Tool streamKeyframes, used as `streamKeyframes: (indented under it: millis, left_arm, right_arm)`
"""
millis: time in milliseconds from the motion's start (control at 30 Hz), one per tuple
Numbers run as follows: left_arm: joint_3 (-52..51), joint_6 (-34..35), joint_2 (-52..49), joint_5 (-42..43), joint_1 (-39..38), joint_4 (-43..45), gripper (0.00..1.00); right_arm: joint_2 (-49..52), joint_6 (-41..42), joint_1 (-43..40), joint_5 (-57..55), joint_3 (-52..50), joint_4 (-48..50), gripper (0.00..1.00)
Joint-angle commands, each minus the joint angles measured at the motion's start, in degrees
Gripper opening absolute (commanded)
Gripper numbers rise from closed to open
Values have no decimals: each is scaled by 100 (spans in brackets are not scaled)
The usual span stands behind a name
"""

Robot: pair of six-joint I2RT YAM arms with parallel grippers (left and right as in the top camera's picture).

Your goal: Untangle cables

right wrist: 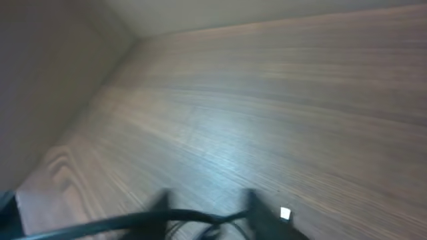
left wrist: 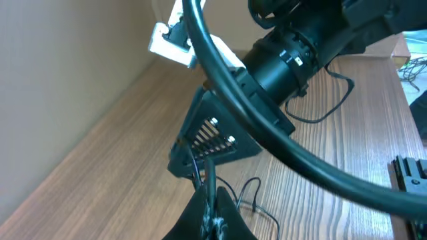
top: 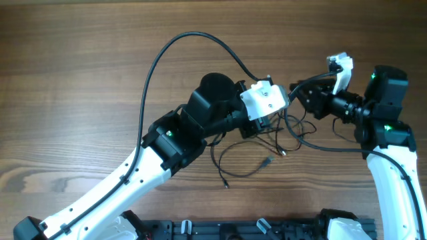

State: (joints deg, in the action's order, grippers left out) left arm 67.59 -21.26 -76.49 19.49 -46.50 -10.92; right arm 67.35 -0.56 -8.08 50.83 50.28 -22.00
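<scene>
The thin black cables (top: 248, 171) lie in a loose tangle on the wooden table, with small plug ends (top: 267, 161) showing. My left gripper (top: 262, 128) is over the tangle's upper part. In the left wrist view its fingers (left wrist: 212, 200) are shut on one thin cable, and more strands (left wrist: 252, 190) curl on the table behind. My right gripper (top: 294, 92) points left, close to the left gripper, and shows as a black wedge (left wrist: 203, 140) in the left wrist view. In the blurred right wrist view its fingers (right wrist: 208, 203) are apart, with a dark cord (right wrist: 133, 223) crossing between them.
The left arm's thick black cable (top: 152, 70) arcs over the table's middle and the right arm's crosses the left wrist view (left wrist: 267, 137). A black rail (top: 233, 230) runs along the front edge. Bare wood (right wrist: 280, 93) stretches ahead of the right gripper.
</scene>
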Motion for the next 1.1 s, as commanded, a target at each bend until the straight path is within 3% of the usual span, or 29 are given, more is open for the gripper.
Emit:
streamKeyframes:
  millis: [0,167,267,367,433,633,867,900,933,967,1067]
  left_arm:
    - [35,70,85,149,-33,131,4]
    - [35,70,85,-37,-20,-26,4]
    - [35,170,90,-533,-20,-291,4]
    - [35,1207,236,-1519,-20,-299,4]
    - [35,1473,522,-1655,-22,-164,4]
    - [35,1469,1290,-2079,-4,-153,4]
    - [35,1552,1255,-3427,2,-1202,9]
    - [35,1744,1196,-3720,2,-1290,12]
    - [35,1891,1132,-3858,2,-1364,34]
    - [35,1930,1064,-3814,0,-1397,77]
    - [35,1945,949,-3438,0,-1399,90]
  right_arm:
    - [28,-245,-13,396,-9,13,4]
    - [26,-216,-13,319,-9,42,4]
    - [26,352,-24,-461,-9,98,5]
    - [26,841,-24,-1143,-9,96,4]
    - [26,975,-24,-1399,-9,55,4]
    - [26,975,-24,-1394,-9,22,4]
    - [26,953,-24,-463,-9,356,4]
    - [26,957,-24,-319,-9,439,5]
    - [26,957,-24,-140,-9,546,4]
    - [26,975,-24,-61,-9,621,5]
    - [26,973,-24,-55,-9,682,5]
